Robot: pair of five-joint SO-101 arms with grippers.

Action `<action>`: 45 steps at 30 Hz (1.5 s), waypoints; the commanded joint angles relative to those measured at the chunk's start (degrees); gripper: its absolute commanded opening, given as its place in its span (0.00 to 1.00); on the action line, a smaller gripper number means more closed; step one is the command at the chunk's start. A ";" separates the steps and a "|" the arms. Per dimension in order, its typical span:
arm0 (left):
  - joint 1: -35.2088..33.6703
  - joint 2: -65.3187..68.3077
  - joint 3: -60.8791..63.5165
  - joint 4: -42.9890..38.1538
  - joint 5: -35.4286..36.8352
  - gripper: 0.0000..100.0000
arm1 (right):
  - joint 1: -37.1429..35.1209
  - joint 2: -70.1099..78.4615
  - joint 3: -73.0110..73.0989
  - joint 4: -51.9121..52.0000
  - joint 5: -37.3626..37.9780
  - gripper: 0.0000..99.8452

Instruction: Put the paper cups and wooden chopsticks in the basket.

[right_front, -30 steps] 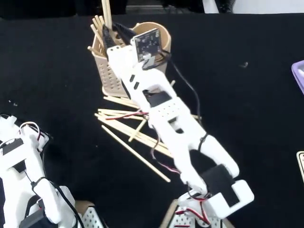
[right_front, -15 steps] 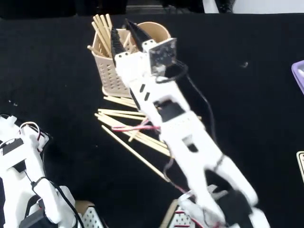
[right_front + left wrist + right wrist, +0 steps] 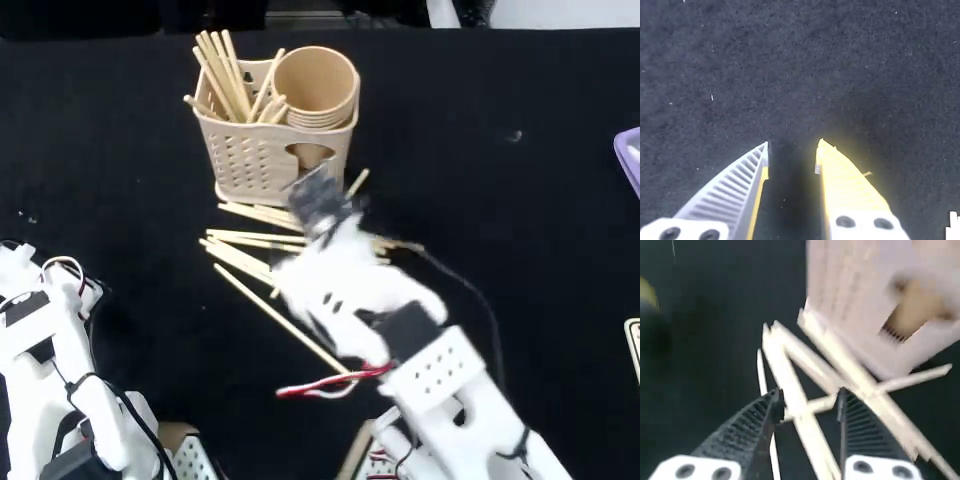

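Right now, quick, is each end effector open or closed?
Left end effector: open, holding nothing.
Right end effector: open, over loose chopsticks beside the basket.

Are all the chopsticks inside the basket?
No, a bunch of chopsticks lies on the table in front of the basket, while others stand inside it.

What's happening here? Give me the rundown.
The right gripper hangs open over the loose chopsticks lying on the black table just in front of the basket. A stick or two sits between its fingers, not yet gripped. The basket already holds stacked paper cups and a bundle of chopsticks. The left gripper is open above the table.
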 commanded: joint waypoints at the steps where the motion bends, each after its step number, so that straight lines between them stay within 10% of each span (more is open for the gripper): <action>1: 0.48 -1.32 -0.92 0.09 -0.18 0.16 | -1.32 4.35 3.38 -0.53 4.40 0.20; 19: 0.13 -1.32 -0.84 0.18 -0.26 0.16 | 1.58 16.57 1.98 -5.98 52.75 0.20; 45: 0.13 -1.32 -0.84 0.18 -0.26 0.16 | 1.76 32.92 -4.62 -13.01 54.24 0.20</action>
